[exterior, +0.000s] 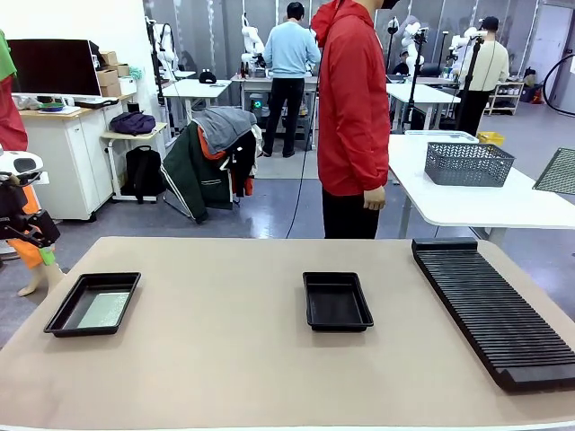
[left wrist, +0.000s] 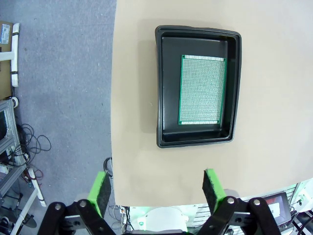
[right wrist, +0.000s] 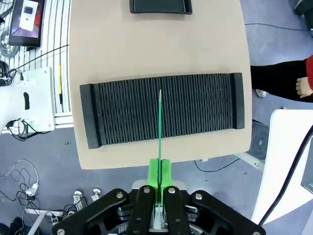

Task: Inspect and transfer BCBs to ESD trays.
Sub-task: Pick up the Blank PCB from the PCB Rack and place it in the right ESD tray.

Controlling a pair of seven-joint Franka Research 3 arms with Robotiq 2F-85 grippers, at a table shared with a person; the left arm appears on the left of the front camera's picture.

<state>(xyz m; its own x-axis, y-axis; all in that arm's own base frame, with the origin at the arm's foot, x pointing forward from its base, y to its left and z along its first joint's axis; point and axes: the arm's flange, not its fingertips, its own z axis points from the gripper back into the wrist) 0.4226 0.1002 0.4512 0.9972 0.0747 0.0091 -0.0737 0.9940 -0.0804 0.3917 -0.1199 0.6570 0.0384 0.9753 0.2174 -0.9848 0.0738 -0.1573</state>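
One BCB [left wrist: 202, 90] lies flat in the left ESD tray [left wrist: 168, 88], seen from above in the left wrist view. My left gripper [left wrist: 155, 192] hangs open above the table edge short of that tray, with nothing between its green pads. From the front, this tray [exterior: 65, 307] with its board [exterior: 101, 311] sits at the table's left, and the left gripper [exterior: 43, 251] hovers off the table's left side. My right gripper [right wrist: 160, 171] is shut on a second BCB [right wrist: 160, 127], seen edge-on, high over the slotted rack [right wrist: 122, 117]. The middle ESD tray [exterior: 337, 303] is bare.
The long black ribbed rack [exterior: 499, 310] fills the table's right side. A person in a red jacket [exterior: 352, 108] stands at the far edge, hands down; one hand [right wrist: 303, 87] shows in the right wrist view. A side table with a mesh basket [exterior: 467, 163] stands beyond.
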